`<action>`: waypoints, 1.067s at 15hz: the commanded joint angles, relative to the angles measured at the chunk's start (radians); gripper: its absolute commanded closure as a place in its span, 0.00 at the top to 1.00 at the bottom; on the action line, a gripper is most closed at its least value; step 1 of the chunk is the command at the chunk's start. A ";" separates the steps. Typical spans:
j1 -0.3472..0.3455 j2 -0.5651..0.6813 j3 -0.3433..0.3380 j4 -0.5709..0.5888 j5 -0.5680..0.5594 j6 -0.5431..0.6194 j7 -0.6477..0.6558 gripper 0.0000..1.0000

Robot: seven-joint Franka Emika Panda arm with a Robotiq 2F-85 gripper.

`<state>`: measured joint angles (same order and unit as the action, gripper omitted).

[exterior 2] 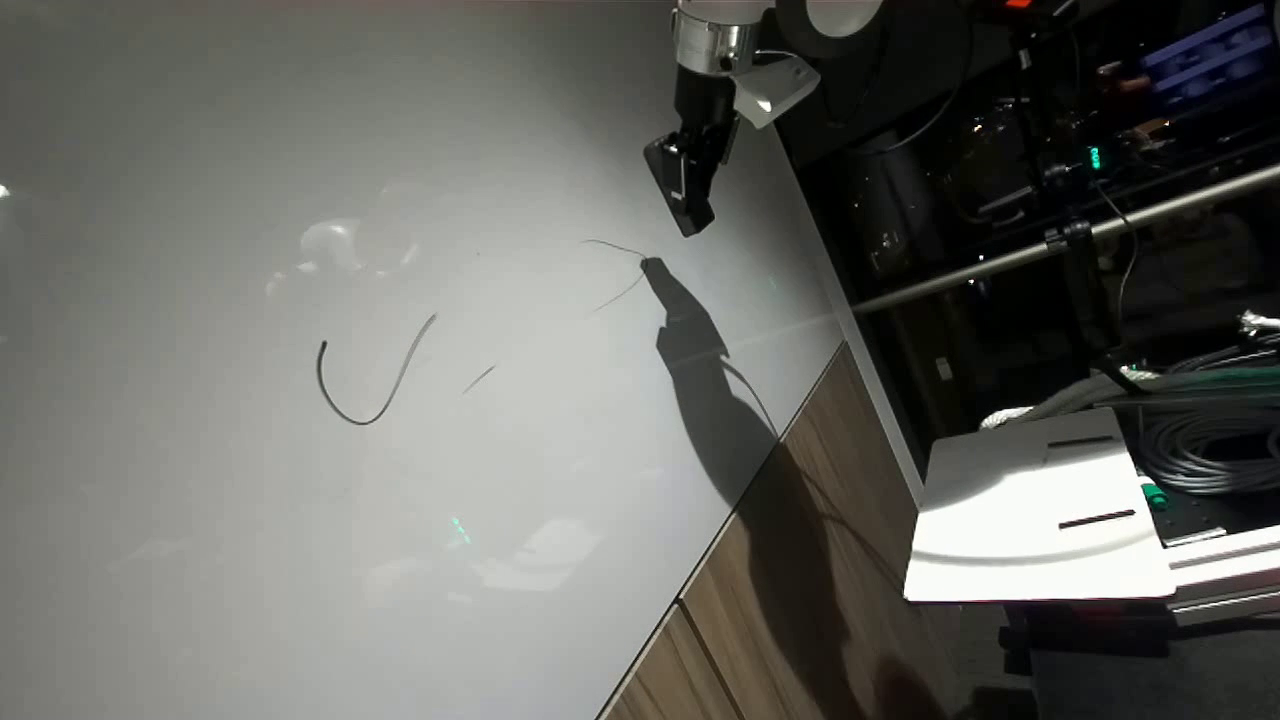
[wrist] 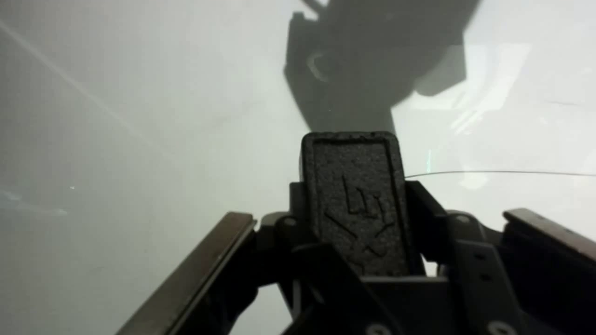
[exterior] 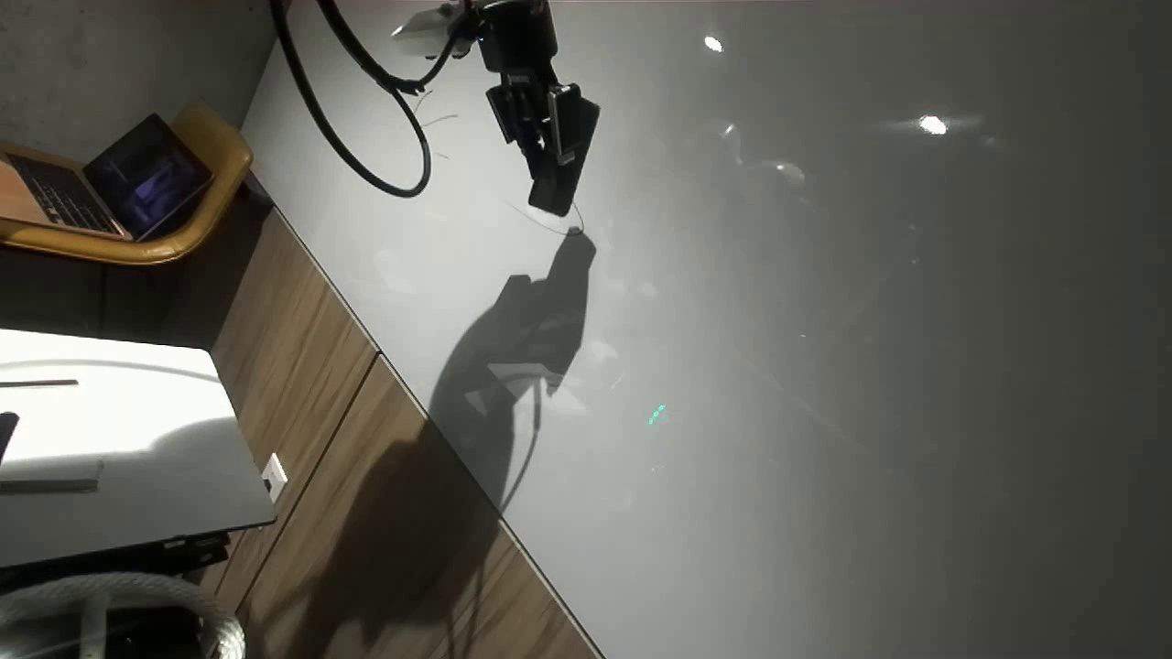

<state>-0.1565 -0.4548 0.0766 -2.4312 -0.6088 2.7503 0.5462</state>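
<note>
A black rectangular block (wrist: 351, 156), much like a board eraser, has scratched line marks on its face. My gripper (wrist: 357, 200) is shut on its two sides in the wrist view. In both exterior views the block (exterior: 563, 174) points down from the gripper (exterior: 547, 119), close to the glossy white surface (exterior: 778, 302). Its end looks slightly apart from its own shadow (exterior 2: 675, 300). Near that shadow's tip runs a thin dark line (exterior 2: 620, 248), and the wrist view shows a thin line (wrist: 498, 171) passing behind the block. The block's far face is hidden.
A thicker dark curved stroke (exterior 2: 363, 423) and a short stroke (exterior 2: 479, 378) mark the white surface. Wood panels (exterior: 311, 302) border it. A black cable (exterior: 403, 193) loops from the arm. A laptop (exterior: 146, 178) rests on a yellow chair, and a white-topped stand (exterior 2: 1030, 540) is nearby.
</note>
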 commanded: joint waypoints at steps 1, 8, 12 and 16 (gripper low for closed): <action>-0.030 0.045 0.012 0.025 0.074 0.066 -0.068 0.29; 0.031 0.160 -0.017 0.084 0.107 0.092 -0.081 0.29; 0.086 0.287 -0.027 0.210 0.174 0.050 -0.158 0.29; 0.105 0.384 -0.021 0.323 0.297 0.007 -0.281 0.29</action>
<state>-0.0731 -0.1469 0.0664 -2.2126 -0.3979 2.8005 0.3638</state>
